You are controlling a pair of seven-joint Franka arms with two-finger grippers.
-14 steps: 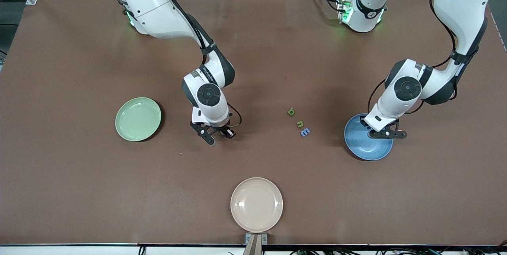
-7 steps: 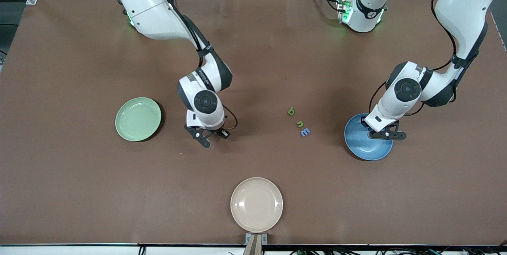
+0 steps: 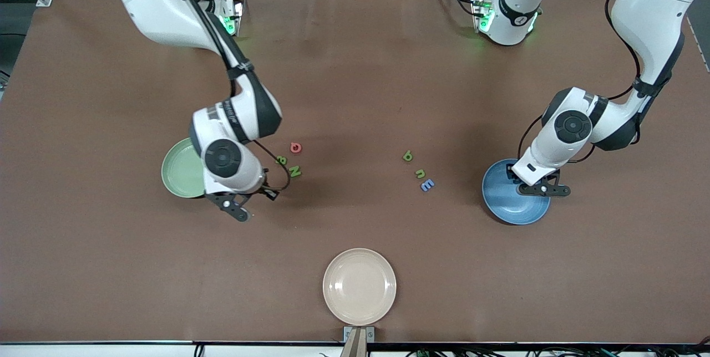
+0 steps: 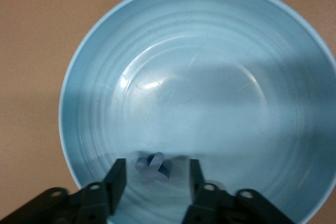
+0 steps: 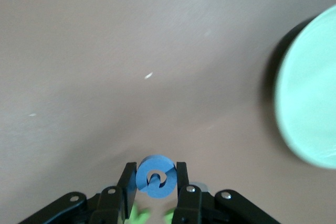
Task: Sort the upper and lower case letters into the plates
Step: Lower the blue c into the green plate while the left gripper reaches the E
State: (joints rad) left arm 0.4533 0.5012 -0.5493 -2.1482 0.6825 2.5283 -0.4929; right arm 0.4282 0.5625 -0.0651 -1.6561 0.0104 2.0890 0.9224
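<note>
My right gripper (image 3: 241, 213) (image 5: 156, 178) is shut on a round blue letter (image 5: 155, 175) and holds it over the table beside the pale green plate (image 3: 178, 171) (image 5: 310, 103). The arm hides part of that plate. My left gripper (image 3: 544, 190) (image 4: 155, 174) is open over the blue plate (image 3: 507, 204) (image 4: 210, 77). A blue cross-shaped letter (image 4: 152, 167) lies in the plate between the open fingers, apart from both. Loose on the table are a red letter (image 3: 295, 147), two green letters (image 3: 282, 160) (image 3: 295, 171), two more green letters (image 3: 407, 155) (image 3: 420, 173) and a blue letter (image 3: 427, 184).
A beige plate (image 3: 359, 286) sits near the table's front edge, nearest the front camera. The two groups of loose letters lie between the green and blue plates.
My right arm has swung toward the green plate with the blue letter, uncovering a red and two green letters. My left gripper has stayed over the blue plate.
</note>
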